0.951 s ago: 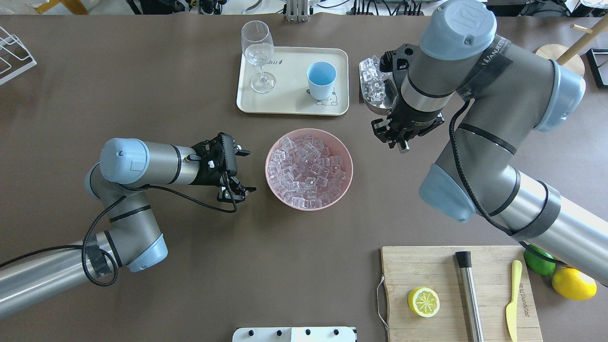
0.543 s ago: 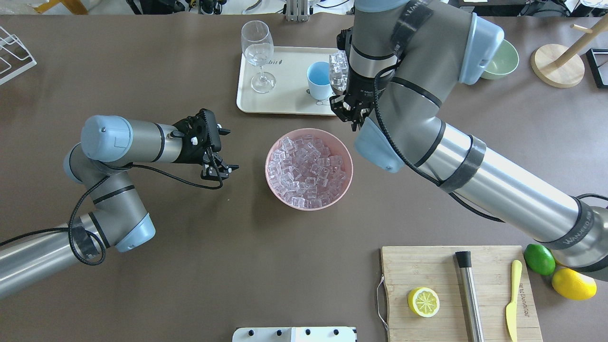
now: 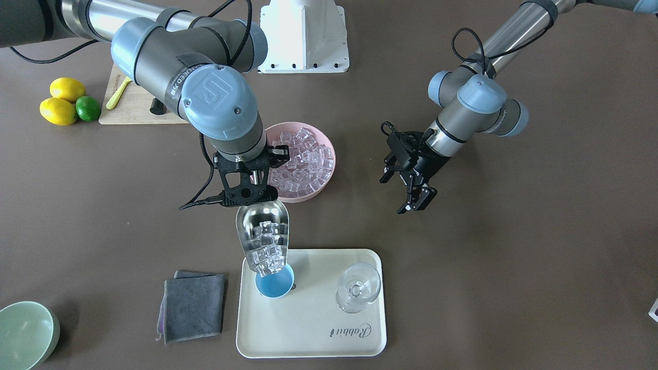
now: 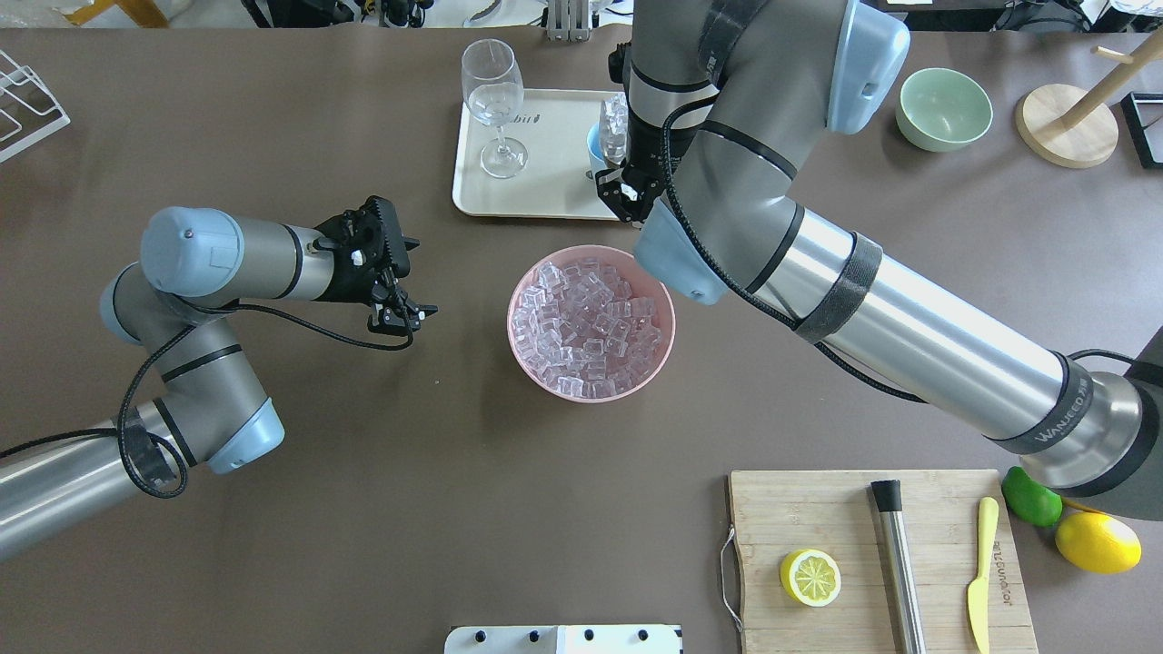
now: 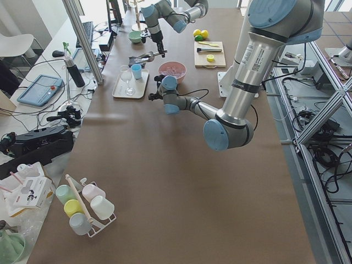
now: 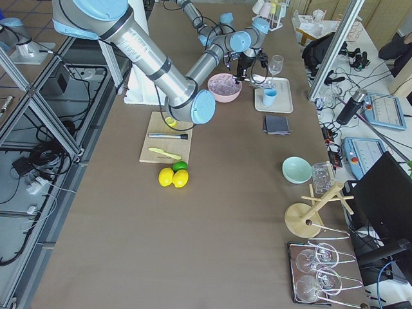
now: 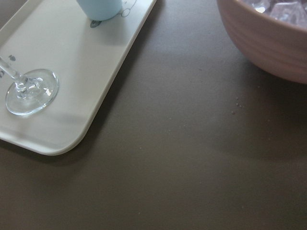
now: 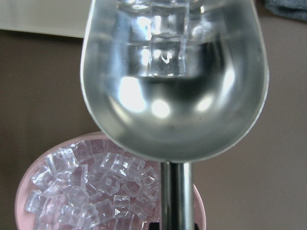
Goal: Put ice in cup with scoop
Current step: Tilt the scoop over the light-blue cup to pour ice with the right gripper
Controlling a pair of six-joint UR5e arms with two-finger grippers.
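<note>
My right gripper (image 3: 245,192) is shut on the handle of the steel scoop (image 3: 261,237), which is tilted down with its mouth over the light-blue cup (image 3: 275,282) on the cream tray (image 3: 308,329). Several clear ice cubes (image 3: 267,249) lie in the scoop's front half; the scoop bowl fills the upper middle of the right wrist view (image 8: 172,81). The pink bowl (image 4: 591,322) holds many ice cubes (image 4: 586,331). In the overhead view the right arm hides most of the cup (image 4: 593,145). My left gripper (image 4: 400,300) is open and empty, left of the pink bowl.
A stemmed glass (image 4: 493,100) stands on the tray's left side. A grey cloth (image 3: 193,306) lies beside the tray, a pale-green bowl (image 4: 943,109) to the right. A cutting board (image 4: 872,554) holds a lemon half, steel cylinder and yellow knife.
My right arm swung left with the loaded scoop from beside the tray to over the cup and tipped it. My left gripper drew back leftward from the pink bowl.
</note>
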